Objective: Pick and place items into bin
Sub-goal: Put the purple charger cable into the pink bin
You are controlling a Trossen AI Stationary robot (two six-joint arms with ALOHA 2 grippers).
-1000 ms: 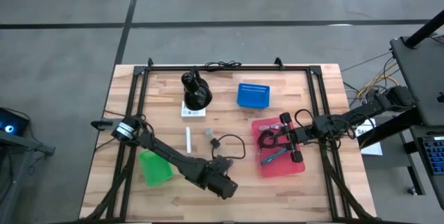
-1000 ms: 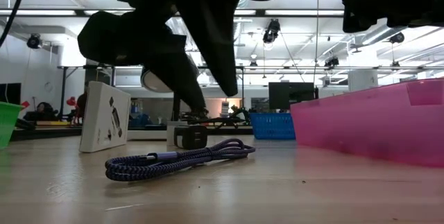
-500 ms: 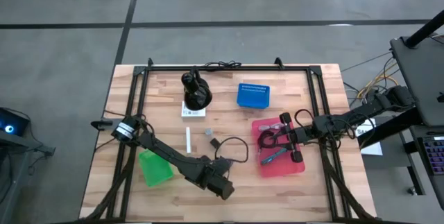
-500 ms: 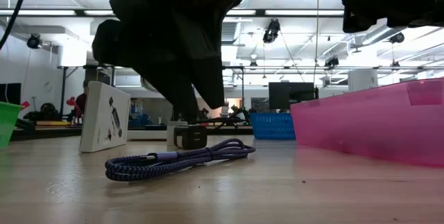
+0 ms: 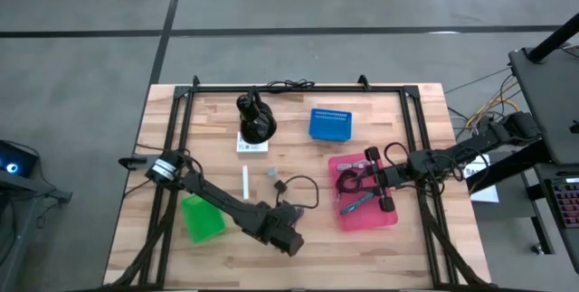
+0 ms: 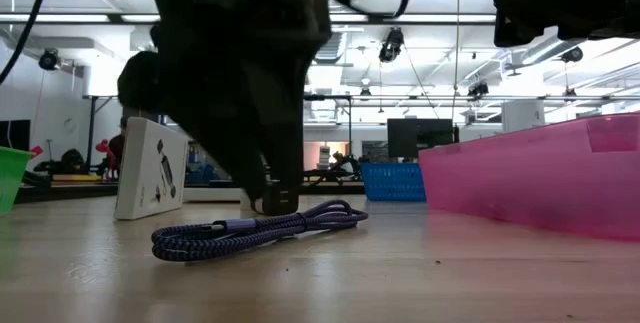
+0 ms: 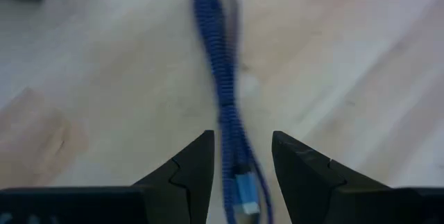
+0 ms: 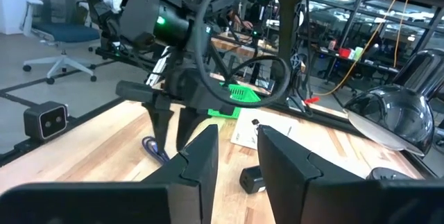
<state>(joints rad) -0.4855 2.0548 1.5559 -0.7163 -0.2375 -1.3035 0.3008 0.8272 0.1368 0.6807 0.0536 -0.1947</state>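
A blue-purple braided cable [image 6: 250, 231] lies slack on the wooden table. In the high view it shows as a small purple bit. My left gripper [image 7: 241, 141] hangs over it, fingers pointing down and open, one finger on either side of the cable's plug end [image 7: 243, 196]; I cannot tell whether they touch it. A tiny dark block [image 5: 280, 184], a silver piece [image 5: 271, 174], a white stick [image 5: 245, 182] and a white card [image 5: 251, 146] lie farther back. My right gripper [image 8: 237, 137] waits open above the pink bin [image 5: 387, 220].
The pink bin holds dark cable loops and slim purple and teal tools [image 5: 355, 205]. A large black rounded object [image 5: 256, 120] stands on the white card. A blue bin [image 5: 329, 123] sits near the far edge and a green bin [image 5: 202, 217] at the near left.
My left gripper has come down toward the cable and shifted a little toward the table's left; in the low view its fingers now point down at a slant by the cable. The cable has stayed where it was.
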